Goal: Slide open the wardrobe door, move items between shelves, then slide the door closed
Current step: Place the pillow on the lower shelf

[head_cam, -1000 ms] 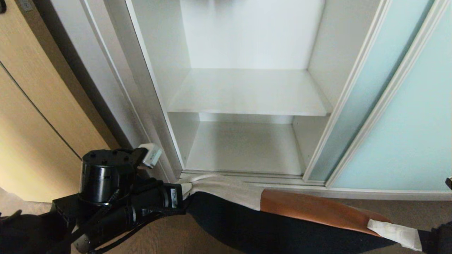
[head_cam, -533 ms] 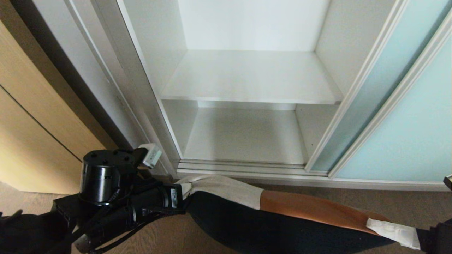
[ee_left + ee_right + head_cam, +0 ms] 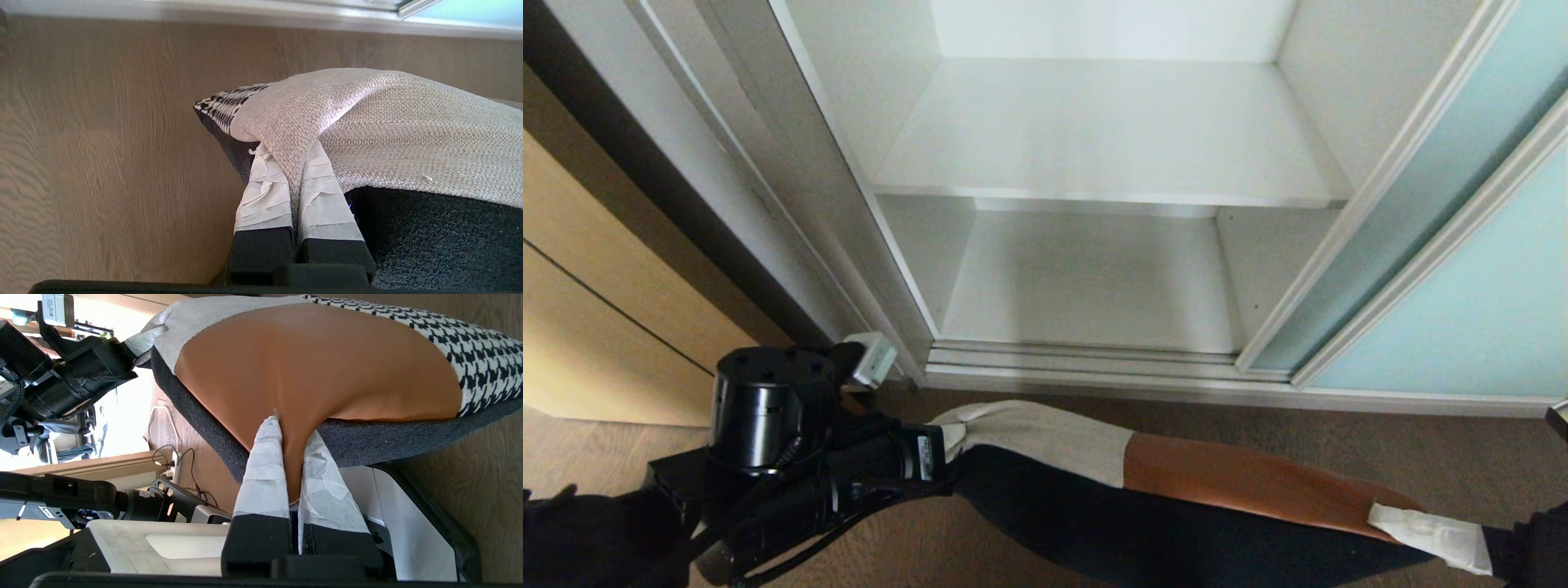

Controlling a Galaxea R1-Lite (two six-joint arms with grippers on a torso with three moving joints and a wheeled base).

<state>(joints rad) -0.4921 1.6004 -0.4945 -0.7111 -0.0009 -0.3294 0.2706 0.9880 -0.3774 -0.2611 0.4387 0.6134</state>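
As the head view tilts further down than a second ago, the left gripper (image 3: 296, 179) and right gripper (image 3: 292, 457), both clamped on the cushion (image 3: 1192, 506), hold it before the lower shelf (image 3: 1094, 278), ready for placement.

Matt white shelves (image 3: 1094, 131), frosted-glass door (image 3: 1462, 318)

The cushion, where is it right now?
In the head view the cushion hangs low in front of the open wardrobe, above the wooden floor, pinched between the left gripper and right gripper.
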